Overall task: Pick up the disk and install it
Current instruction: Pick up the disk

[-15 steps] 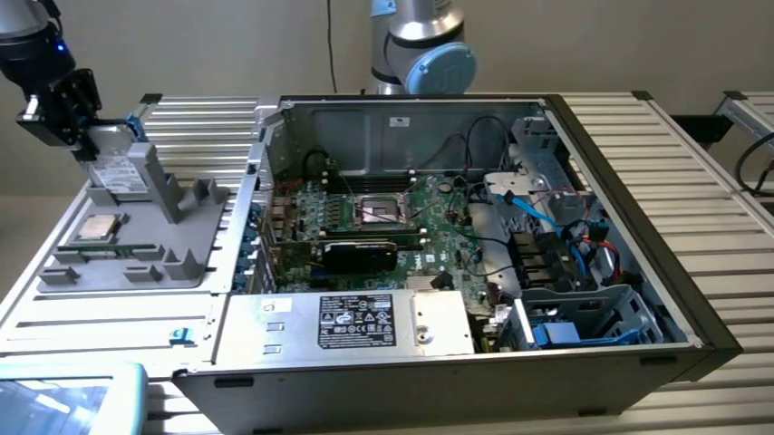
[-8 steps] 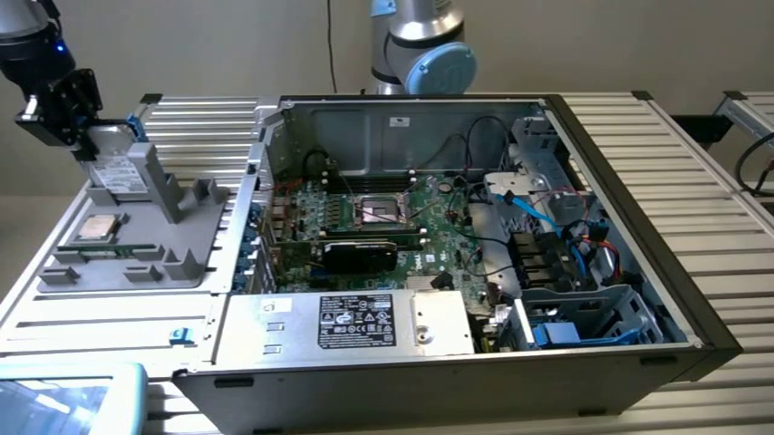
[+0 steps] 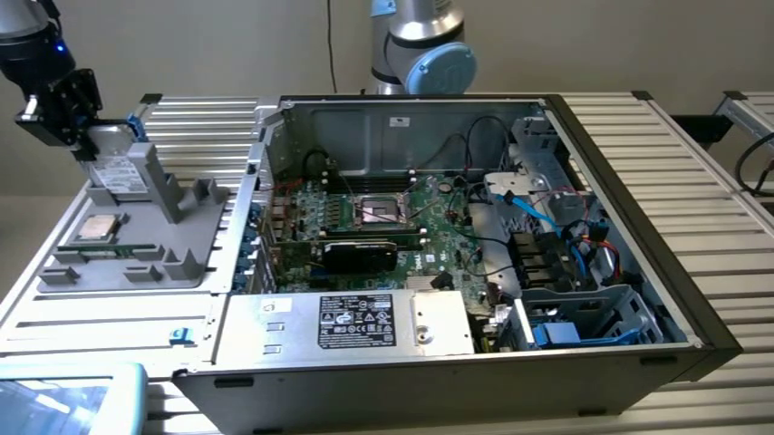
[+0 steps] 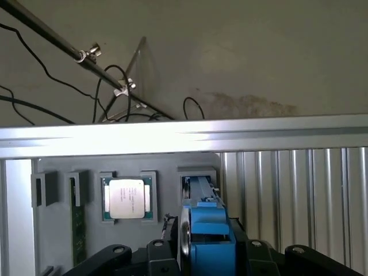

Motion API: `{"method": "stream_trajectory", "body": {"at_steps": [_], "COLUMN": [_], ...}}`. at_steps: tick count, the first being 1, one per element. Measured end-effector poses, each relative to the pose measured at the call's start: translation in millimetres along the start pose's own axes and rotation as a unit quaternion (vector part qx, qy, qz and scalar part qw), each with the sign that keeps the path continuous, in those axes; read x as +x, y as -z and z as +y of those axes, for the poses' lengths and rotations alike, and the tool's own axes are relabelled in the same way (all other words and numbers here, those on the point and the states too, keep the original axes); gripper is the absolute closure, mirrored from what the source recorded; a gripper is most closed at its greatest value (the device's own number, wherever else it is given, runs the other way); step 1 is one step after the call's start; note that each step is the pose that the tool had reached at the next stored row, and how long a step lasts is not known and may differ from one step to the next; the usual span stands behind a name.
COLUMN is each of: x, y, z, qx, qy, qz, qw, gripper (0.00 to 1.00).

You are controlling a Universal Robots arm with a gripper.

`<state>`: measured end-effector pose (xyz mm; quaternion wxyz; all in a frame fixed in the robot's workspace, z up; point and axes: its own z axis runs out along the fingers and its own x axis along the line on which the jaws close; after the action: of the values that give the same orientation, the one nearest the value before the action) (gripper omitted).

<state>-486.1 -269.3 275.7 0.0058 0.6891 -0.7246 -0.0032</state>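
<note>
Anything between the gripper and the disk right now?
Nothing visible. The gripper sits right at the upper edge of the disk, which stands upright at the grey holder on the exterior view's left.

The disk (image 3: 121, 170) is dull grey-silver metal with a white paper label, framed in smooth bright blue plastic. The gripper (image 3: 100, 140) is matt black. A holder (image 3: 181, 263) of matt grey plastic sits on a bench (image 3: 677, 136) of ribbed, satiny aluminium. The chip (image 3: 100, 228) has a brushed silver metal lid. The computer case (image 3: 362, 118) is bare grey sheet metal.
</note>
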Motion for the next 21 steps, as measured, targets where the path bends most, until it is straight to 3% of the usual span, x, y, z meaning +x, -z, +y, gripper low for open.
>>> {"method": "stream_trajectory", "body": {"at_steps": [3,7,8,13,18,21], "x": [0.3,1.7,2.3,2.4,2.5,2.5], "y": [-0.1,-0.1,-0.1,-0.1,-0.1,-0.1], "z": [0.0,-0.1,-0.1,-0.1,-0.1,-0.1], "qx": [0.0,-0.0004,-0.0007,-0.002,-0.002,-0.002], "qy": [0.003,0.003,0.003,0.003,0.004,0.004], "qz": [-0.0023,-0.0117,-0.0127,-0.0126,-0.0067,-0.0067], "qw": [1.0,0.9999,0.9999,0.9999,1.0,1.0], "gripper": [0.53,0.53,0.53,0.53,0.53,0.53]}}
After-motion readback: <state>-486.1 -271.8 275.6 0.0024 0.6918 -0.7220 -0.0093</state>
